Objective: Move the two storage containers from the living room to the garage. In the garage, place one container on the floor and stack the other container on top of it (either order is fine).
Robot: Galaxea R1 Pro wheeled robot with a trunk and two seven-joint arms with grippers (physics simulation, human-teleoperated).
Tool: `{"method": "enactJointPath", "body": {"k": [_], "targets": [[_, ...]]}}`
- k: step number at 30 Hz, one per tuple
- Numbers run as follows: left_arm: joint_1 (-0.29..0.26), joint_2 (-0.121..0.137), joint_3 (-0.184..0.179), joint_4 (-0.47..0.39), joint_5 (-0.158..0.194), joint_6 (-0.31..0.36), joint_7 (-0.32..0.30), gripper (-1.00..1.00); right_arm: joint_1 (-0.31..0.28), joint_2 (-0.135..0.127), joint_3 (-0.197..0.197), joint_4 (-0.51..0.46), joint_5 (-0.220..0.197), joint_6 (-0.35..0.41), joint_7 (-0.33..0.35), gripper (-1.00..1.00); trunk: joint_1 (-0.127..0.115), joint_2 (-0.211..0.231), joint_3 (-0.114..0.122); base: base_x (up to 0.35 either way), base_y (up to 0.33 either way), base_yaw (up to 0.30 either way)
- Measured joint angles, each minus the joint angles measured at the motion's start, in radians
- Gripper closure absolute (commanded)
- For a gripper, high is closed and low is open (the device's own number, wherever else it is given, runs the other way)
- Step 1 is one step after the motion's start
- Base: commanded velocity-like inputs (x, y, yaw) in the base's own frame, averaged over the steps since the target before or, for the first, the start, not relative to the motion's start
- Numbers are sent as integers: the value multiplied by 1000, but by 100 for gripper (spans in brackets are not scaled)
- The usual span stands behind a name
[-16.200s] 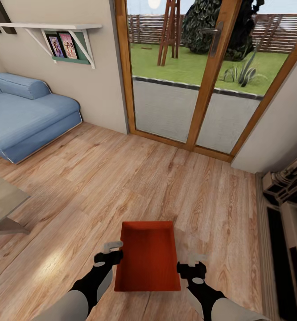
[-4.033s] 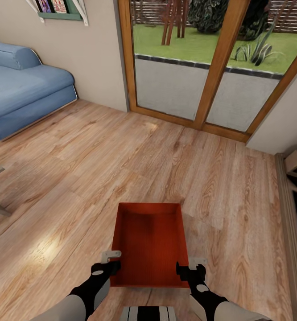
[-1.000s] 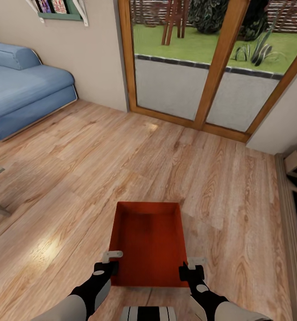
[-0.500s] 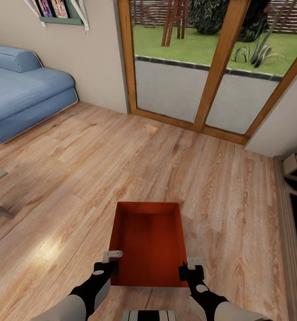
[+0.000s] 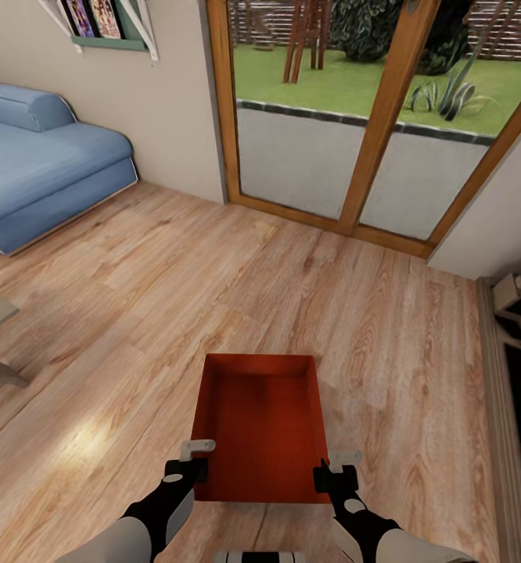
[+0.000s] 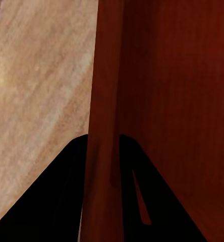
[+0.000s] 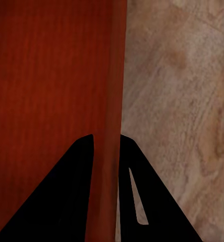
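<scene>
In front of the robot, low in the head view, one storage container (image 5: 259, 426) is held over the light wood plank floor (image 5: 174, 289) of the living room. It is an orange-red shallow rectangular bin, no lid, thin plain walls, empty inside, with a faint ribbed texture on the base. Its long axis runs away from the robot, and the far wall is shaded darker. The left tool (image 5: 187, 463) is pinched on the container's left side wall near the near corner; in the left wrist view the thin wall (image 6: 103, 151) is seen clamped between the two dark fingers (image 6: 56, 201). The right tool (image 5: 335, 469) is pinched on the right side wall at the matching spot; in the right wrist view the wall (image 7: 108, 166) is gripped between the fingers (image 7: 66, 201), with plank floor beyond. A blue sofa (image 5: 34, 168) is seen at the far left against the cream wall, wood-framed glass doors (image 5: 370, 117) straight ahead, and a wall shelf (image 5: 108, 27) above the sofa.
</scene>
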Motion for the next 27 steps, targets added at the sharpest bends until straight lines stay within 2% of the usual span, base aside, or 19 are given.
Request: {"method": "enactJointPath", "body": {"k": [27], "targets": [[0,2,0,0,-2,0,-3,100,0,1,9,2,-9,-3,-3,100,-104,189,85,0,0,0]]}}
